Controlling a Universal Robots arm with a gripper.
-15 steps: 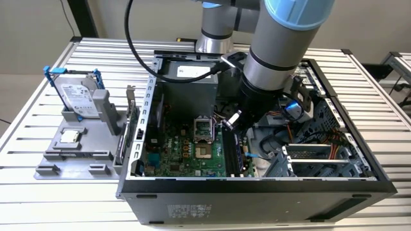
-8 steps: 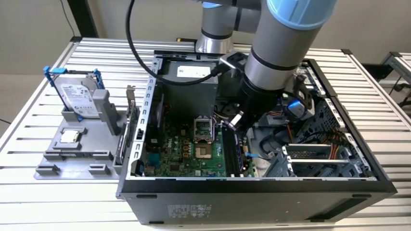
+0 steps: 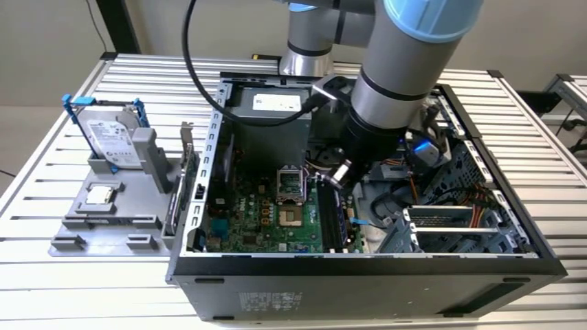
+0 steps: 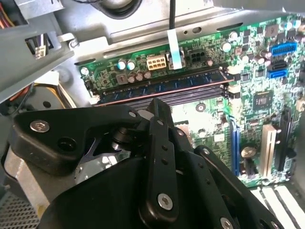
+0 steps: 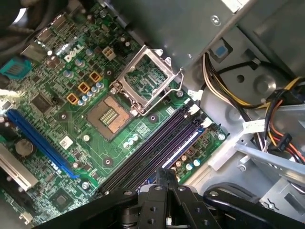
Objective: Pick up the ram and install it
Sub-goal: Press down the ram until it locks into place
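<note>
One open computer case (image 3: pixel 367 265) lay on the slatted table (image 3: pixel 37 206), its side off so that the arm could reach the motherboard (image 3: pixel 266 213). Inside it the gripper (image 5: pixel 164 177) hung just above the black memory slots (image 5: pixel 147 152), its fingers (image 4: pixel 159 117) together and, as I judge, holding nothing. The ram (image 4: pixel 162 87) sat in the outermost slot, lying along it, which would explain the empty fingers

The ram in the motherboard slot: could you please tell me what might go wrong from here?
The ram lies along its slot by the end effector; uneven pressure might leave one end unseated at the white latch. The open processor socket lies close by, so a sideways slip could damage its bare contacts.
</note>
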